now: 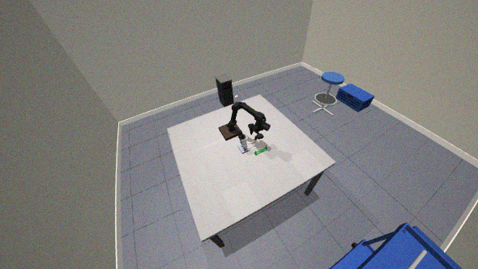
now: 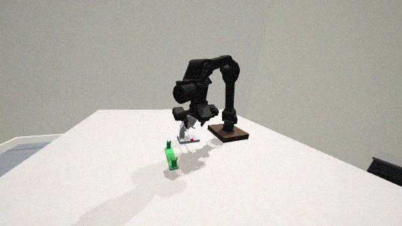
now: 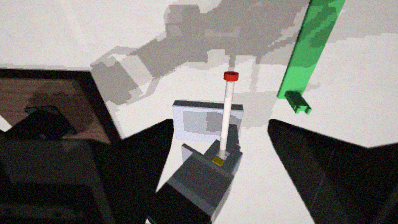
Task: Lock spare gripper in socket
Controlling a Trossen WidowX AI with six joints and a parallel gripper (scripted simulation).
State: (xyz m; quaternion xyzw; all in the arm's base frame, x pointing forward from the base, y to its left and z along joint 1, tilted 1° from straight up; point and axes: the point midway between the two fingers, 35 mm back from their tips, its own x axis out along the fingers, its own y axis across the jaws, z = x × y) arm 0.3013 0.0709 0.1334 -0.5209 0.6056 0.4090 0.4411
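- From the top, the black arm (image 1: 248,108) (image 2: 229,93) rises from a brown board (image 1: 224,131) (image 2: 221,134) (image 3: 98,112) on the pale worktop (image 1: 227,174) (image 2: 272,190) (image 3: 355,105). Its pincer (image 1: 255,135) (image 2: 195,126) (image 3: 220,124) hangs near the grey mount (image 1: 243,149) (image 2: 183,139) (image 3: 186,125) and the green holder (image 1: 261,151) (image 2: 170,154) (image 3: 305,55). The pin is too small to make out surely here. A round blue stool (image 1: 333,78) and a blue crate (image 1: 355,97) stand on the floor, well apart from the worktop.
- From the exterior side, the pincer points down over the mount, its fingers parted. The pin (image 2: 189,135) (image 3: 227,115) slants at the mount, its red head low and toward the camera. The green holder lies apart from the mount, an upright piece at each end.
- From the wrist, the pincer is wide open, with nothing gripped; one finger stands on each side of the pin's line. The white shaft runs from the red head to the mount's upper part, ending beside a yellow patch (image 3: 218,161). How deep it sits cannot be told. A dark block (image 3: 195,180) adjoins that upper part.
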